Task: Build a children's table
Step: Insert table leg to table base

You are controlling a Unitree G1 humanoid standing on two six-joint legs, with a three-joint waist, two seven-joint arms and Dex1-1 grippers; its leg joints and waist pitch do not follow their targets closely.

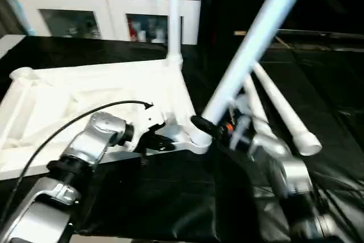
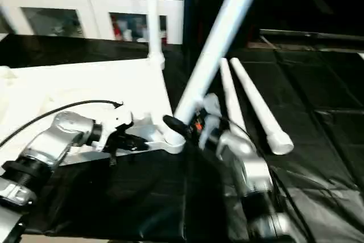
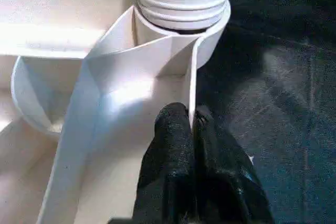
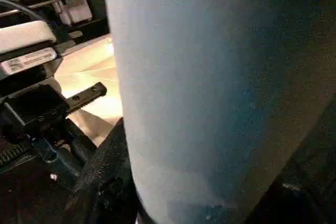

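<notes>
Nearest the robot, the left gripper has its two black fingers pinched together on the thin side wall of the white plastic rectangular tabletop, which lies upside down on the black-covered work surface with its ribbed underside showing. Just beside it, at the near corner socket, the right gripper is clamped around the lower end of a long round tapered white leg; this leg leans steeply away from upright, and its ridged end seems to sit in the socket mouth, though how deep it has gone is hard to judge. Just beyond the right arm, two more white tapered legs lie loose on the black cover. Farther back, one white leg stands upright in the far corner socket. Judging by this, one leg is done, a second is being seated, and two remain. Behind stands a white glass-fronted cabinet.
</notes>
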